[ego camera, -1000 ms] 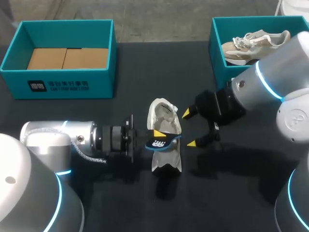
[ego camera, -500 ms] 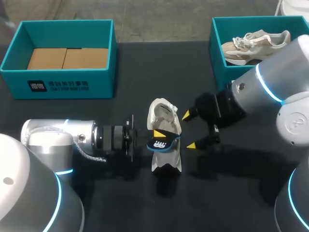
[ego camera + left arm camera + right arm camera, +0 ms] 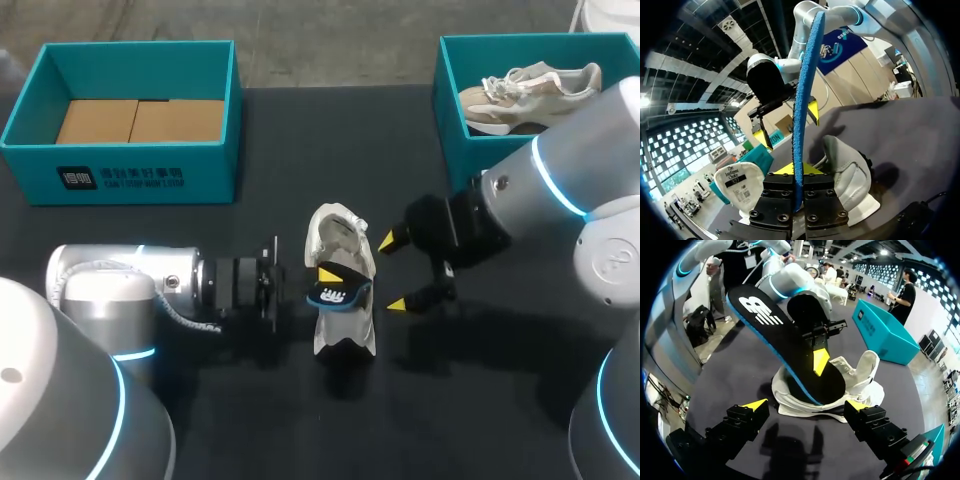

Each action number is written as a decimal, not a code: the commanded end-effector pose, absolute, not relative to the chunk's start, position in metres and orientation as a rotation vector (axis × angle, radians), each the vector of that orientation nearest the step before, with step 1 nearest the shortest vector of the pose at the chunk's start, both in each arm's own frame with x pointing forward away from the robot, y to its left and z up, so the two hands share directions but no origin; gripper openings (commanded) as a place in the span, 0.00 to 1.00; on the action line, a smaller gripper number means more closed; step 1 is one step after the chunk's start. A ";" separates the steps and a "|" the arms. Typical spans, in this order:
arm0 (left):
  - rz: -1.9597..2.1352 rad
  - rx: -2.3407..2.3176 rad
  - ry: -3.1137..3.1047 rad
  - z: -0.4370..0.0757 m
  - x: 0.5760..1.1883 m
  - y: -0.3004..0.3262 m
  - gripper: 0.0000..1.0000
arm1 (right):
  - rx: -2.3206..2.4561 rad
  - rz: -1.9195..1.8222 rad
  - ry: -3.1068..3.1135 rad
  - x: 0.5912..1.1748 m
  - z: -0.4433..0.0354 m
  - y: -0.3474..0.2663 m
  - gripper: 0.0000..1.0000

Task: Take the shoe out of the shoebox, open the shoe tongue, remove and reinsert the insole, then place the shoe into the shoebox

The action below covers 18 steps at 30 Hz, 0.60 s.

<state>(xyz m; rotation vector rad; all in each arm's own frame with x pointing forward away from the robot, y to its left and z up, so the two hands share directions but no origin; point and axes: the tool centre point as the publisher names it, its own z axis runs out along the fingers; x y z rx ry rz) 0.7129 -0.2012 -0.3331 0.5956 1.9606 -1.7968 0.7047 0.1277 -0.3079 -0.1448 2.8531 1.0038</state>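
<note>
The black desk [image 3: 300, 130] carried a white shoe [image 3: 345, 335] at its middle, between two teal shoeboxes; the head view showed these, the right shoebox [image 3: 450, 95] holding a beige sneaker [image 3: 525, 90]. The left wrist view showed the insole [image 3: 805, 100] edge-on, clamped in the left pincer [image 3: 798, 172]. The right wrist view showed its black face tilted, one end down in the shoe. The left arm lay low and level. The right pincer [image 3: 392, 270] pointed at the shoe, spread wide, holding nothing.

Insole [image 3: 336, 292] slants across shoe [image 3: 335, 235] mouth; right pincer [image 3: 393, 270] alongside
</note>
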 end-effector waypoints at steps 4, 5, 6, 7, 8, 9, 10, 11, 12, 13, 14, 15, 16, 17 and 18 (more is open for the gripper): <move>-1.803 0.597 1.940 -0.322 0.711 -0.201 0.26 | -0.143 1.001 2.848 0.703 -0.309 0.128 1.00; -1.807 0.597 1.935 -0.321 0.711 -0.201 0.27 | -0.143 1.002 2.848 0.703 -0.309 0.128 1.00; -1.809 0.597 1.933 -0.320 0.711 -0.201 0.27 | -0.143 1.003 2.848 0.703 -0.309 0.128 1.00; -1.813 0.596 1.930 -0.318 0.710 -0.200 0.27 | -0.143 1.005 2.847 0.703 -0.310 0.129 1.00; -1.819 0.595 1.924 -0.316 0.709 -0.200 0.26 | -0.143 1.006 2.846 0.703 -0.310 0.129 1.00; -1.820 0.596 1.922 -0.314 0.707 -0.199 0.25 | -0.143 1.007 2.846 0.703 -0.310 0.129 1.00; -1.825 0.595 1.917 -0.313 0.706 -0.199 0.25 | -0.143 1.007 2.846 0.703 -0.310 0.129 1.00; -1.827 0.595 1.913 -0.311 0.705 -0.198 0.24 | -0.143 1.007 2.847 0.703 -0.310 0.129 1.00; -1.829 0.597 1.911 -0.310 0.704 -0.197 0.24 | -0.143 1.006 2.847 0.703 -0.310 0.130 1.00; -1.829 0.597 1.910 -0.309 0.702 -0.197 0.24 | -0.144 1.005 2.847 0.703 -0.310 0.130 1.00; -1.830 0.597 1.909 -0.308 0.701 -0.196 0.24 | -0.144 1.004 2.848 0.703 -0.310 0.130 1.00; -1.832 0.597 1.907 -0.307 0.699 -0.195 0.24 | -0.144 1.004 2.848 0.703 -0.309 0.130 1.00; -1.834 0.594 1.910 -0.308 0.698 -0.195 0.23 | -0.144 1.003 2.849 0.703 -0.309 0.130 1.00; -1.835 0.595 1.913 -0.309 0.697 -0.194 0.18 | -0.144 1.003 2.850 0.704 -0.309 0.130 1.00; -1.836 0.596 1.918 -0.310 0.696 -0.194 0.08 | -0.144 1.002 2.851 0.704 -0.309 0.130 1.00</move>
